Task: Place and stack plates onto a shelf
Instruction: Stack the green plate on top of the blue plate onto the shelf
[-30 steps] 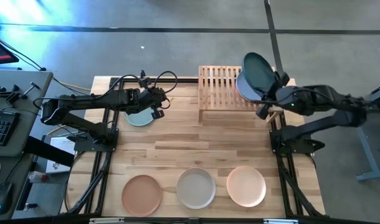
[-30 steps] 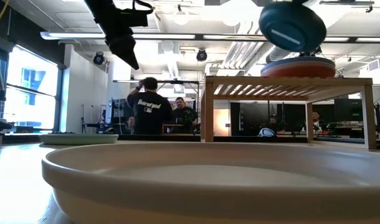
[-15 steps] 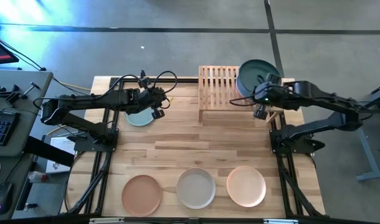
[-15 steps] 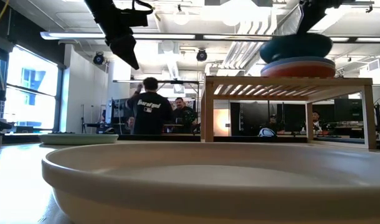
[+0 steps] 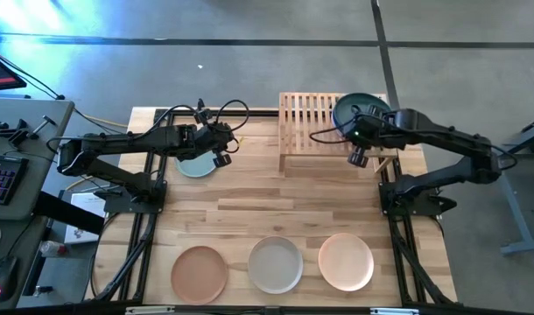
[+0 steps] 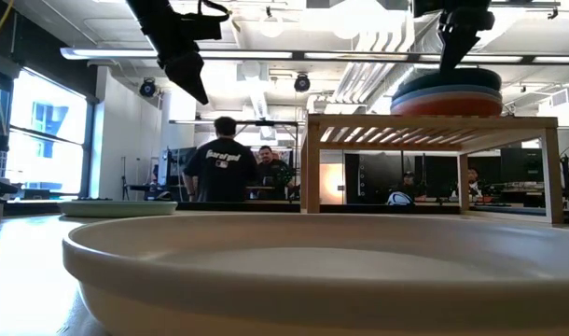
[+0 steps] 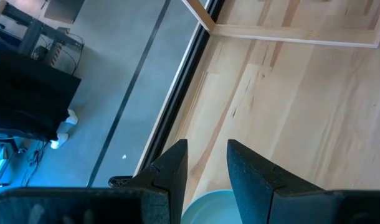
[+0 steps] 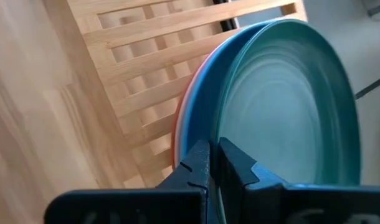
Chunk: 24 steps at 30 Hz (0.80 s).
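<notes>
Stack of plates [image 6: 446, 91] on the right half of the shelf [image 5: 304, 122], dark teal plate [image 5: 359, 107] on top, lying flat. Under it a blue plate [image 6: 424, 91] and a red-orange plate [image 6: 445, 107]. Maybe a thin pink one in between, but too thin a strip to be sure, so no sure count of the stack.

Right end effector [image 8: 213, 146] over the shelf, fingers pinched shut on the rim of the dark teal plate. Not let go yet, so probably at the end of this step.

Left half of the shelf bare.

Four plates left down on the worktop [image 5: 267, 206]. Mint green plate [image 5: 195, 166] at the back left, near the shelf but apart from it. Left end effector [image 7: 205, 146] hanging well above the mint green plate, fingers a little apart, holding nothing. Looks like the next one to go.

Terracotta plate [image 5: 199, 272], grey-white plate [image 5: 276, 264] and peach plate [image 5: 346, 261] in a row along the front edge, untouched.

So about half done, as a guess.

Hard to see: most of the mint green plate, hidden under the left arm from above. Low view half filled by one big pale plate right at the camera, colour unclear. Lower plates in the stack seen only as edges.
</notes>
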Each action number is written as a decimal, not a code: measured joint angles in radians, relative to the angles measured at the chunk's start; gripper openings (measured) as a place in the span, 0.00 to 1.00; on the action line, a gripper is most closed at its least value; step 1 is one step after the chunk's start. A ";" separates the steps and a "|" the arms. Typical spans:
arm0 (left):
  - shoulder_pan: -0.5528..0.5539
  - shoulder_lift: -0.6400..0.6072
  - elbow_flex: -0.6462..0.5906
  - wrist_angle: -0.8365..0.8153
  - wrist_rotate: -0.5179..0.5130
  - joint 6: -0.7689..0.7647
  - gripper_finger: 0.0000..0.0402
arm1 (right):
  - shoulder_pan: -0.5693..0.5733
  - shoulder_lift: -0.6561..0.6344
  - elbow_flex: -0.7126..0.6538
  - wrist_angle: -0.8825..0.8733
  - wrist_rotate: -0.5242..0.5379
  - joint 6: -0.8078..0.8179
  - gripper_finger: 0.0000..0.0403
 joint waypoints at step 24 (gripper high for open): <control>0.000 0.000 0.000 0.000 0.000 0.000 0.25 | -0.079 -0.001 0.000 0.011 -0.064 -0.012 0.24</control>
